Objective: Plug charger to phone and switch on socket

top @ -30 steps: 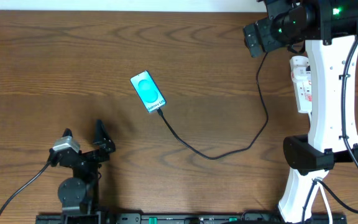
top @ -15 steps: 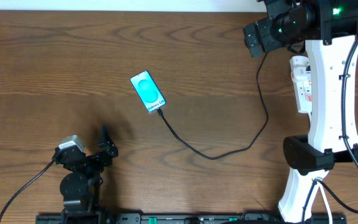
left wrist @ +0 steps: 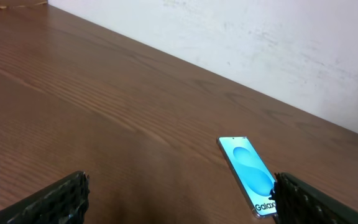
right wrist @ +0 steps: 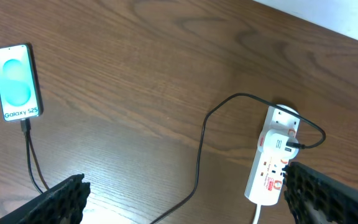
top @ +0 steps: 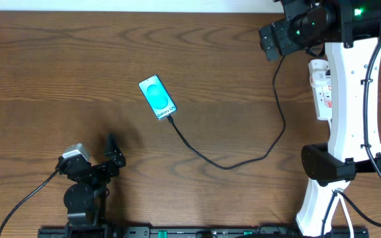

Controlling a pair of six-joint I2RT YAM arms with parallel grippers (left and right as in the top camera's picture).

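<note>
The phone (top: 157, 97) lies flat at mid-table with its cyan screen lit; it also shows in the left wrist view (left wrist: 250, 171) and the right wrist view (right wrist: 17, 82). The charger (top: 227, 165), a thin black cable, has its tip in the phone's lower end (right wrist: 25, 123) and loops right and up to the socket (top: 319, 89), a white strip with red marks (right wrist: 272, 165). My left gripper (top: 101, 155) is open near the front left edge, well short of the phone (left wrist: 179, 211). My right gripper (top: 273, 39) hangs open high above the table (right wrist: 182, 202), left of the socket.
The right arm's white link (top: 352, 99) lies over the table's right side and covers part of the socket. A white cord (right wrist: 255, 216) leaves the socket's near end. A pale wall (left wrist: 260, 37) borders the table's far edge.
My left gripper dipped slightly and turned, so only one finger shows from above. It has since held still. The phone, cable and right arm have not moved.
</note>
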